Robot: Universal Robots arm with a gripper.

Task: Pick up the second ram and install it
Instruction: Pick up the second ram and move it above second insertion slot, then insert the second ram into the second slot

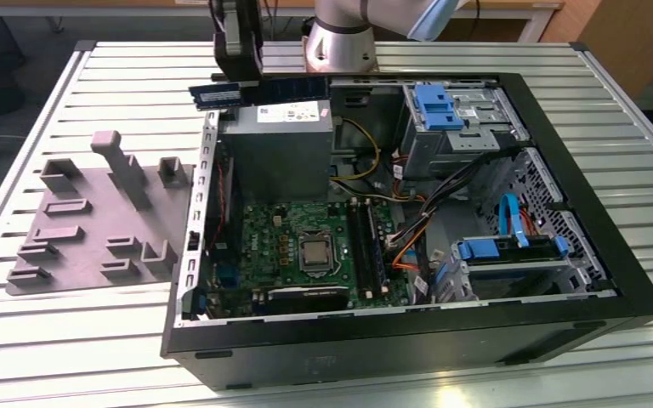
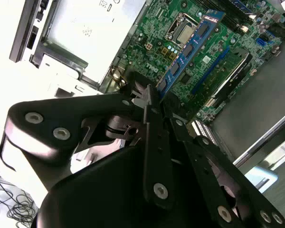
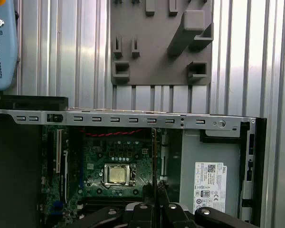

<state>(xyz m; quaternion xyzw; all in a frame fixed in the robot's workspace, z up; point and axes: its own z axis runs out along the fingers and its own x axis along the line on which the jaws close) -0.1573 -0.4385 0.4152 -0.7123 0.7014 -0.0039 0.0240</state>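
Gripper [image 1: 239, 78] hangs above the open computer case [image 1: 394, 348], on the exterior view's left; it is closed on the second ram [image 1: 292, 87], seemingly near mid-length, since board shows on either side of the black fingers.

In the second wrist view the fingers [image 2: 152, 133] pinch the stick's flat faces; the second ram [image 2: 192, 50] runs out from between them, blue-green with a row of dark chips. In the first wrist view we see it edge-on [image 3: 154, 156], a thin line rising from the gripper [image 3: 154, 203] toward the grey holder plate [image 3: 156, 42].

Position: the stick is in the air, touching nothing but the fingers; it sits over the near edge of the power supply [image 1: 275, 144] and in no slot.

Axis: its long axis lies about level, along the exterior view's left-right. The memory slots [image 1: 366, 246] run near-to-far on the motherboard [image 1: 286, 234], just beside the CPU socket [image 1: 313, 252] on the exterior view's right; we judge stick and slots roughly square to each other. From the gripper the slots lie lower, toward the exterior view's right and nearer that camera.

Pickup looks done; seating is not. There is a bluish strip among the slots; we cannot tell whether one is filled.
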